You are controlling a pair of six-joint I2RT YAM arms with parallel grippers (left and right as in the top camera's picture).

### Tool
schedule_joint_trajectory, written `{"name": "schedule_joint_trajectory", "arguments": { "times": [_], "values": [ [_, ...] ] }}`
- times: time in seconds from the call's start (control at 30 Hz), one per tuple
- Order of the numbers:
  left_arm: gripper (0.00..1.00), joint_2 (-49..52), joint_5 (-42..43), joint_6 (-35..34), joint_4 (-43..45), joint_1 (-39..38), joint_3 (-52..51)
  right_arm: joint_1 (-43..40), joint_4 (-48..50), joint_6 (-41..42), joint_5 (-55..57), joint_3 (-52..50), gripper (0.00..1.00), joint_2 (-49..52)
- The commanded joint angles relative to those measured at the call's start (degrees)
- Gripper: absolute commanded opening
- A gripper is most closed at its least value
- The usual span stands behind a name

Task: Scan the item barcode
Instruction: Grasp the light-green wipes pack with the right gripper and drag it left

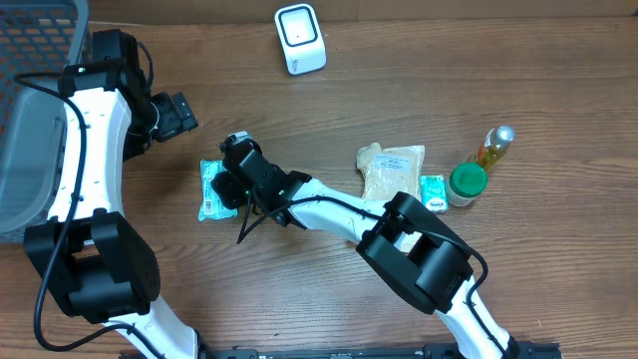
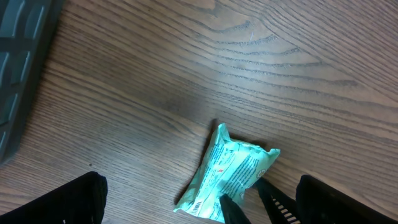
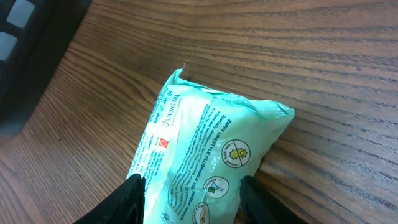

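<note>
The item, a teal pack of wipes [image 1: 207,202], lies flat on the wooden table left of centre. My right gripper [image 1: 229,185] reaches over its right half. In the right wrist view the pack [image 3: 205,149] fills the space between the two black fingers [image 3: 132,198], which press against its long sides. Printed text and round icons face up, and I cannot make out a barcode there. My left gripper [image 1: 182,113] hovers open up and left of the pack, holding nothing. Its view looks down on the pack [image 2: 231,171] with a small barcode near the lower edge. The white scanner [image 1: 300,38] stands at the back.
A grey basket [image 1: 30,95] occupies the far left edge. To the right lie a beige packet [image 1: 392,170], a small teal packet [image 1: 433,191], a green-lidded jar [image 1: 467,182] and a small yellow bottle [image 1: 493,147].
</note>
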Motion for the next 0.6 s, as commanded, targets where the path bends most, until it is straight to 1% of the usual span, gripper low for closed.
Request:
{"name": "schedule_joint_trajectory", "arguments": {
  "times": [0.0, 0.1, 0.2, 0.27, 0.3, 0.47, 0.57],
  "values": [
    [1.0, 0.1, -0.3, -0.4, 0.0, -0.4, -0.2, 0.0, 0.3, 1.2, -0.3, 0.3, 0.47, 3.0],
    [0.99, 0.1, -0.4, -0.4, 0.0, -0.4, -0.2, -0.1, 0.4, 1.2, -0.3, 0.4, 0.36, 3.1],
    [1.0, 0.1, -0.3, -0.4, 0.0, -0.4, -0.2, -0.4, 0.6, 1.2, -0.3, 0.4, 0.16, 2.8],
    [1.0, 0.1, -0.4, -0.4, 0.0, -0.4, -0.2, -1.2, 0.0, 1.2, -0.3, 0.4, 0.06, 2.0],
    [0.99, 0.1, -0.4, -0.4, 0.0, -0.4, -0.2, -1.6, -0.5, 1.2, -0.3, 0.4, 0.04, 1.4],
    [1.0, 0.1, -0.4, -0.4, 0.0, -0.4, -0.2, -5.5, -6.2, 1.2, -0.3, 0.4, 0.04, -3.3],
    [1.0, 0.1, -0.4, -0.4, 0.0, -0.4, -0.2, -8.4, -11.6, 1.2, -0.3, 0.4, 0.04, -5.5]
  ]
}}
